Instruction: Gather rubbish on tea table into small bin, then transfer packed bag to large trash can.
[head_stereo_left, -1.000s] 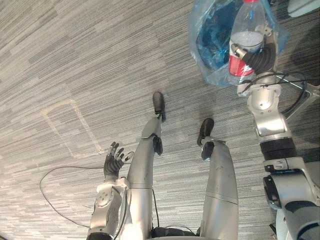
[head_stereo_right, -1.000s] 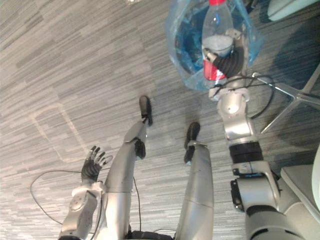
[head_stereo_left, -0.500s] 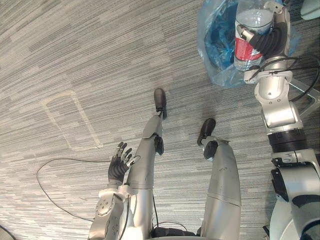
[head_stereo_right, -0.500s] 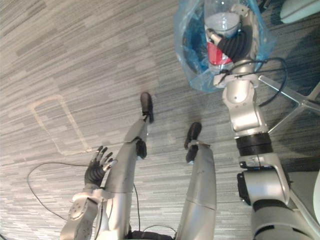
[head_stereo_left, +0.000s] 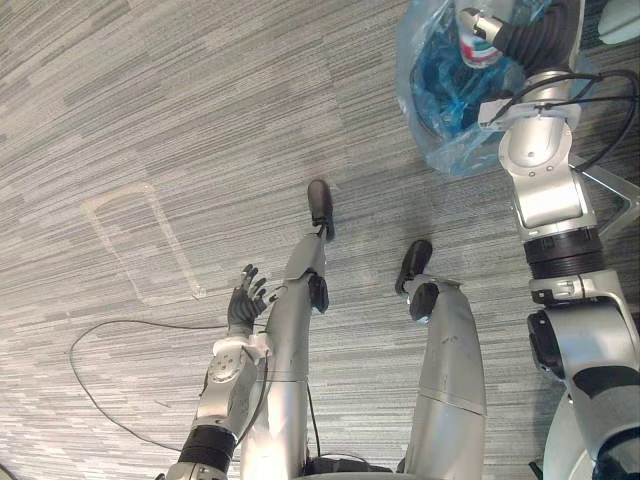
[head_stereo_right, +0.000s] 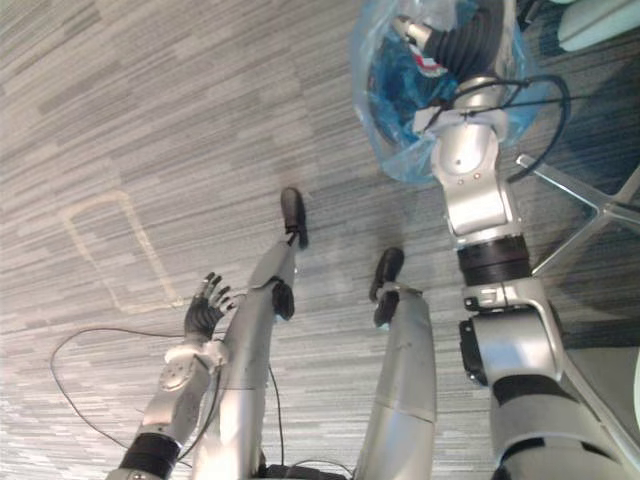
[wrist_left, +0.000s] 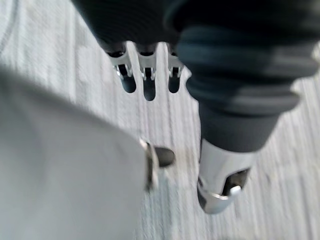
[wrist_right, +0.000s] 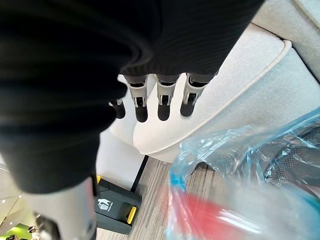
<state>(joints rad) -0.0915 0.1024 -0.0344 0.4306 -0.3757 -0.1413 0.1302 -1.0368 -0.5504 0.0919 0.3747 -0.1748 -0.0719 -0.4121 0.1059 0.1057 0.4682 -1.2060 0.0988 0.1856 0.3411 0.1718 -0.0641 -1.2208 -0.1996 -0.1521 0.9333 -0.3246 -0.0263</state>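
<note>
The blue translucent bag (head_stereo_left: 438, 110) lines a bin standing on the grey striped carpet floor (head_stereo_left: 150, 100), on the robot's right side, bunched against the right hand (head_stereo_left: 525, 35). A plastic bottle (wrist_right: 215, 220) with a red label is dropping from that hand into the bag. In the left eye view a silver digit crosses the bottle but does not clamp it to the palm; the hand is open and letting go of the bottle, and in the right wrist view its fingers (wrist_right: 161, 102) reach out fairly straight. Darker blue crumpled material shows through the bag's wall. Past the right hand's fingers there is a pale cushioned seat (wrist_right: 235, 100), and below it a small black box (wrist_right: 115, 207) with a yellow tab stands on the floor. A silver chair leg (head_stereo_right: 580, 195) slants across the floor near the bag. The left hand (head_stereo_left: 243, 305) hangs low on the robot's left with nothing in it, its fingers (wrist_left: 148, 87) straight and spread over bare carpet, well apart from the bag. A pale taped outline (head_stereo_left: 140, 245) marks the floor further to the left.
</note>
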